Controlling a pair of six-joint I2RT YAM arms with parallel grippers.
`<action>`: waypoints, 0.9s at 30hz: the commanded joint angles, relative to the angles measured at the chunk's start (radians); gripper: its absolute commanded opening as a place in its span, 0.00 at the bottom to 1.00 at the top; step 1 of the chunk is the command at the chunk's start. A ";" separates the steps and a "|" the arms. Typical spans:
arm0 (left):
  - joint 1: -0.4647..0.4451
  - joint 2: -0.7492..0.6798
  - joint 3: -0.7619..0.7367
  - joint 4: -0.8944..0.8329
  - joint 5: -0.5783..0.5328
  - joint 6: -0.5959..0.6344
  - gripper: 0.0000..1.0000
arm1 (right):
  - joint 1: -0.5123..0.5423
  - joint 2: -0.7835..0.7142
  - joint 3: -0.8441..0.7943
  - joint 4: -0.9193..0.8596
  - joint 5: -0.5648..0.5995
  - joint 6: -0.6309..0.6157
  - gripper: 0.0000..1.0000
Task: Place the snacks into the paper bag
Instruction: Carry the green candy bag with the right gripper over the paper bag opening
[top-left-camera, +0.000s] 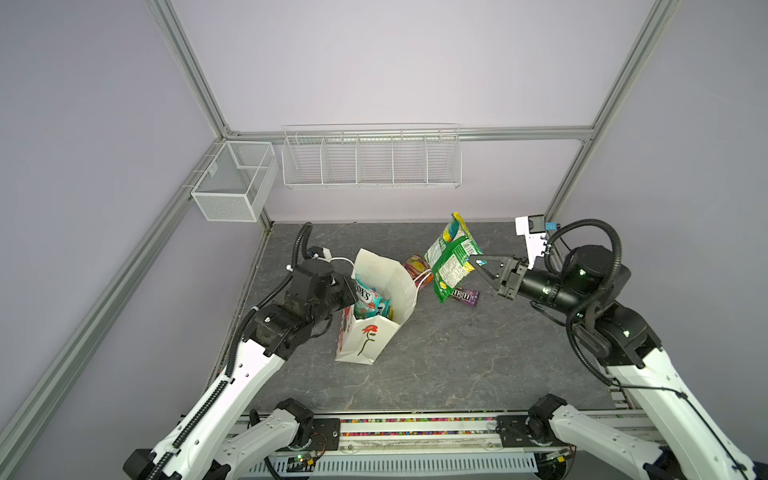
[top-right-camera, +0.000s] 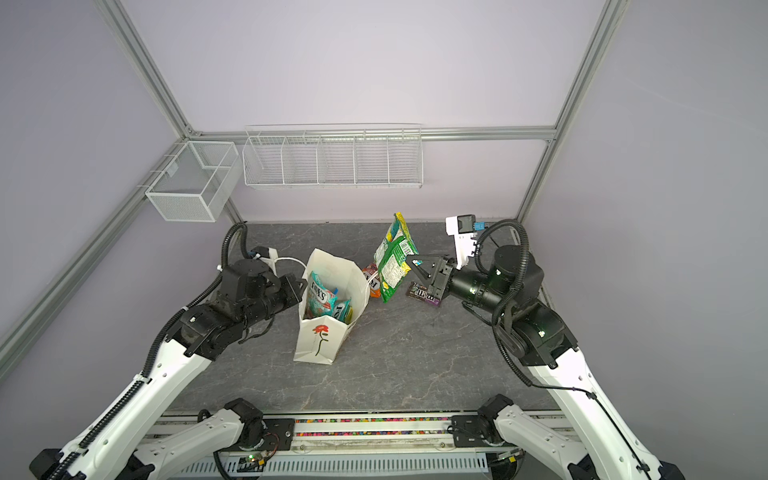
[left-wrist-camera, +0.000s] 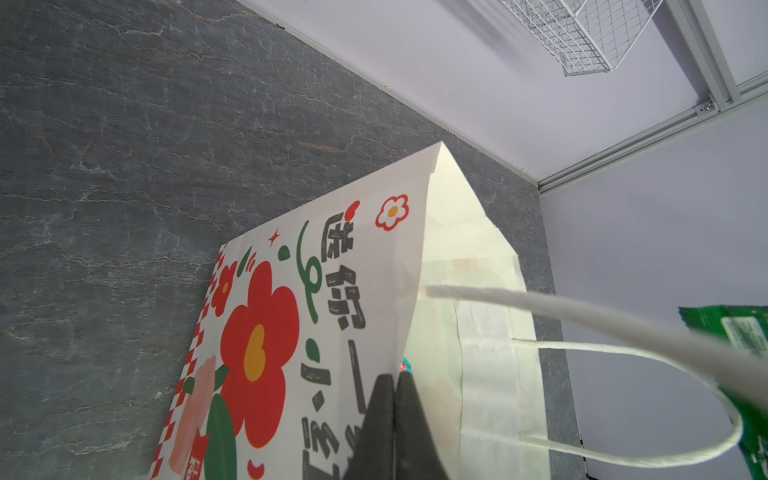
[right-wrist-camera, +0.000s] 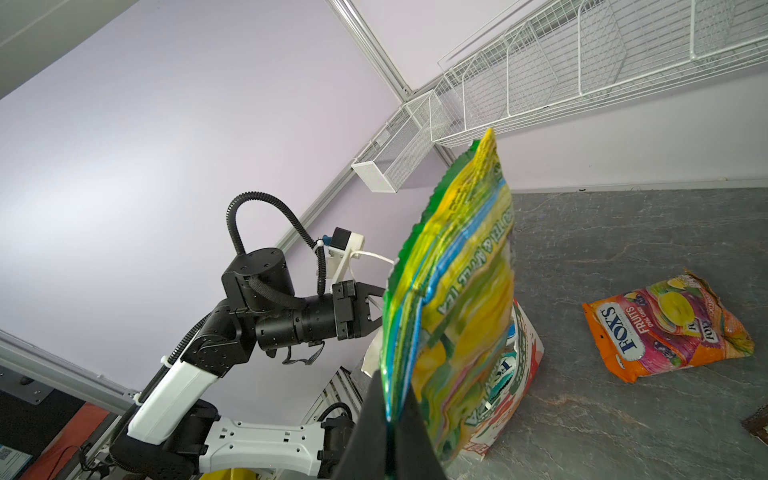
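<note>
Beside the paper bag (top-left-camera: 353, 345), right end effector (top-left-camera: 476, 262) pinches a glossy green packet (top-left-camera: 446, 253).

The left arm (top-left-camera: 249, 365) reaches in from the left, wrist tilted downward, with the left gripper (top-left-camera: 354, 292) pinched closed on the rim of the bag (top-left-camera: 365, 345), while the right arm (top-left-camera: 648, 386) bends inward, its right gripper (top-left-camera: 473, 260) horizontal, raised and clamped on a green packet (top-left-camera: 451, 257).

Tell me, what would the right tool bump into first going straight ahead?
Probably the paper bag. The right tool, shut on the green packet, points toward the bag's open top, so the packet would touch its wall first. Height is hard to judge; it might pass over.
</note>
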 joint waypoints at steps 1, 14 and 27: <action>-0.007 -0.013 -0.005 0.036 0.005 -0.015 0.00 | 0.018 -0.001 0.031 0.101 0.007 -0.009 0.07; -0.009 -0.011 -0.005 0.037 0.004 -0.013 0.00 | 0.085 0.036 0.042 0.132 0.028 -0.015 0.07; -0.009 -0.007 -0.002 0.039 0.003 -0.011 0.00 | 0.183 0.103 0.070 0.149 0.064 -0.038 0.07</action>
